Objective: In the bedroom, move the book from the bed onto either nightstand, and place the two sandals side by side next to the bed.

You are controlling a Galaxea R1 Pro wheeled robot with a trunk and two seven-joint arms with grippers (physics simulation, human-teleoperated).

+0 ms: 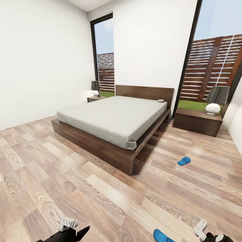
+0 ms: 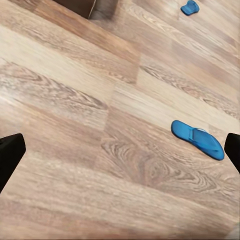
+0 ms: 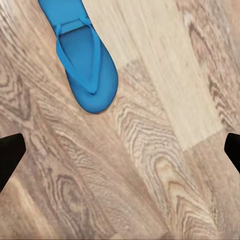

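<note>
Right gripper (image 3: pixel 120 150) wide apart above flat, rounded blue sandal (image 3: pixel 82 55), wood-grain planks (image 3: pixel 165 190).

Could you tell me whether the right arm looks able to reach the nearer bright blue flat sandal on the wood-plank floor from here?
Probably yes. The nearer bright blue flat sandal lies on bare wood-plank floor just ahead of the open right gripper, nothing standing between them; the arm would likely only need to lower.

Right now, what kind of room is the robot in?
A bedroom, most likely: a wide low bed with a wooden headboard, a nightstand carrying a lamp beside it, and blue sandals on the plank floor.
</note>
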